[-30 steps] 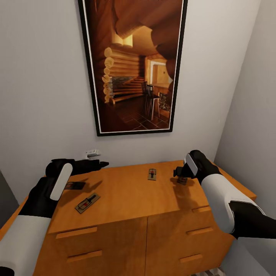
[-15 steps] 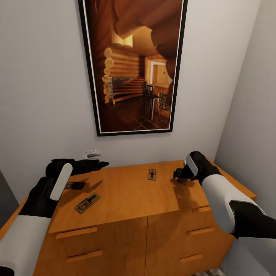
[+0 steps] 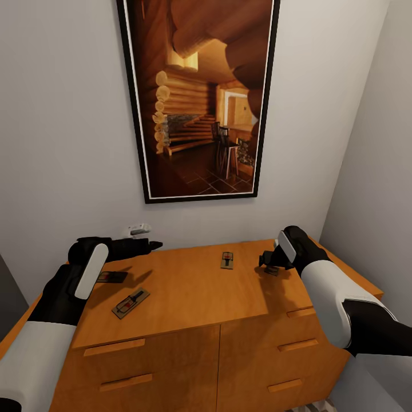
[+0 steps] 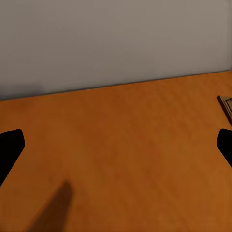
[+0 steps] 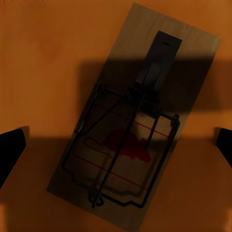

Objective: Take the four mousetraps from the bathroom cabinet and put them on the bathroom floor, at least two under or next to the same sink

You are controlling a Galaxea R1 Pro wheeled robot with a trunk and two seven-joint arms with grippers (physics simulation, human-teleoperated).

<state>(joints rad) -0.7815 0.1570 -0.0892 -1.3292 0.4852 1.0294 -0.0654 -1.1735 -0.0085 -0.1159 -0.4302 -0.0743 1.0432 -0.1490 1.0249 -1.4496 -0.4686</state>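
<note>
The orange-brown cabinet (image 3: 189, 292) stands against the wall with mousetraps lying flat on its top. One mousetrap (image 3: 130, 302) lies near the front left, a darker one (image 3: 112, 277) sits behind it, and a third (image 3: 227, 260) rests at the middle back. A fourth mousetrap (image 3: 272, 270) (image 5: 135, 125) lies directly under my right gripper (image 3: 266, 258) (image 5: 116, 145), which hovers open just above it, a finger on either side. My left gripper (image 3: 155, 245) (image 4: 116, 147) is open over bare wood near the back left. A mousetrap's edge (image 4: 226, 104) shows in the left wrist view.
A large framed picture (image 3: 200, 97) hangs on the wall above the cabinet. A small white fitting (image 3: 137, 229) is on the wall by my left gripper. A side wall (image 3: 372, 189) closes in on the right. Drawer fronts with bar handles (image 3: 114, 347) face me.
My right arm has shifted very slightly over the rightmost mousetrap. The left arm and the mousetraps have not moved.
</note>
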